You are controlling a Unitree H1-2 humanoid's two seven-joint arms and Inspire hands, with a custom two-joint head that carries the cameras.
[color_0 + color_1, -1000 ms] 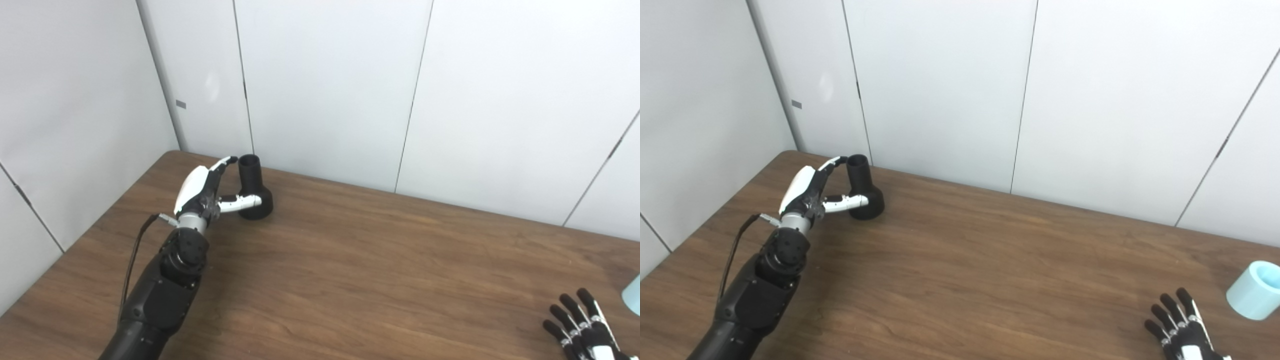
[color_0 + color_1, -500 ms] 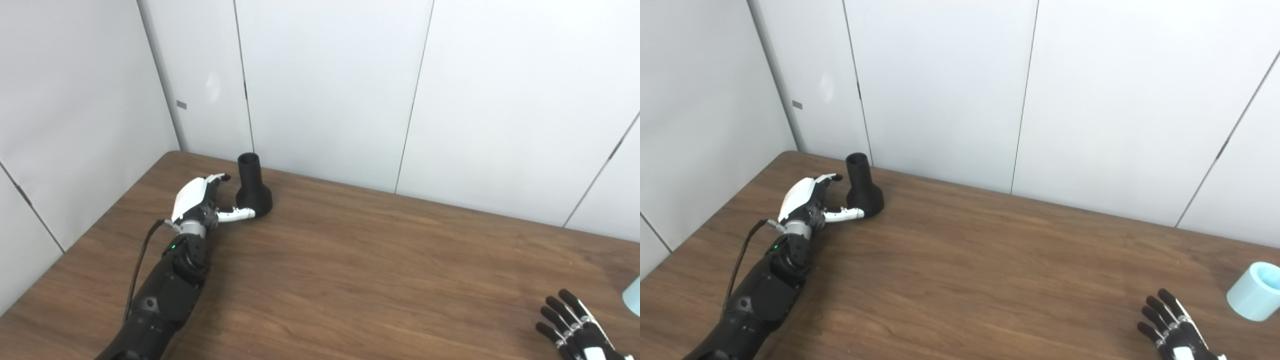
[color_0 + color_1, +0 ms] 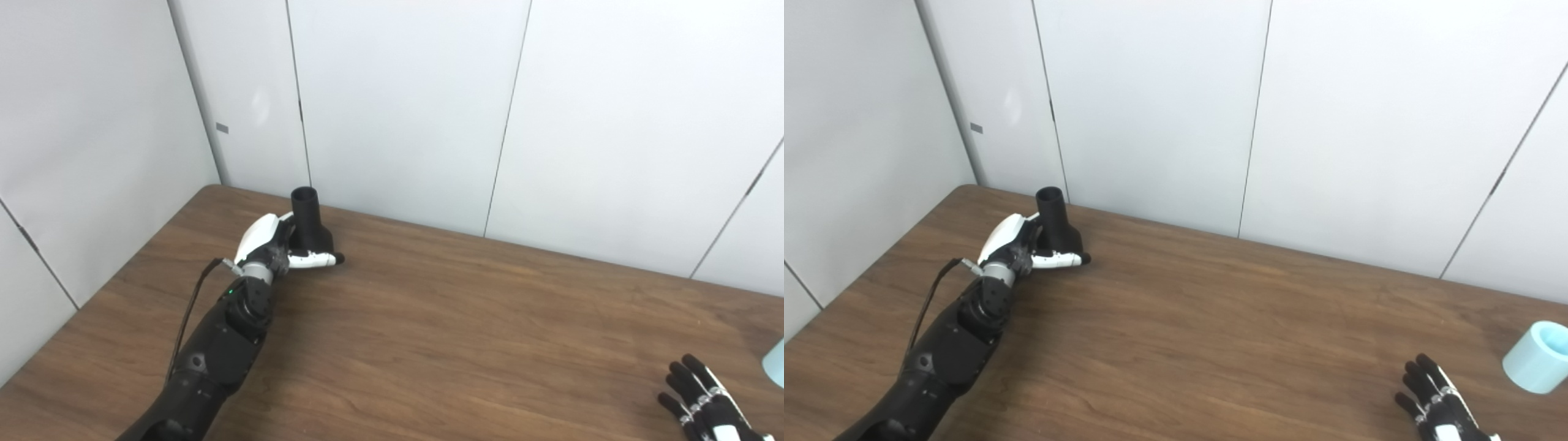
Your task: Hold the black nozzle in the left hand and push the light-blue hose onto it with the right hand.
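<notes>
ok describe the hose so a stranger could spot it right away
Look to the table's near right corner, just beyond the right hand. The hose is a short, pale blue open-ended tube, the only coloured thing there; the nozzle far left is black.

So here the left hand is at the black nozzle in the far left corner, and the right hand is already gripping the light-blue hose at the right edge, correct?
Not quite. The right hand grips nothing: in the right eye view it lies open on the table, apart from the light-blue hose. The left hand is indeed at the black nozzle in the far left corner.
</notes>
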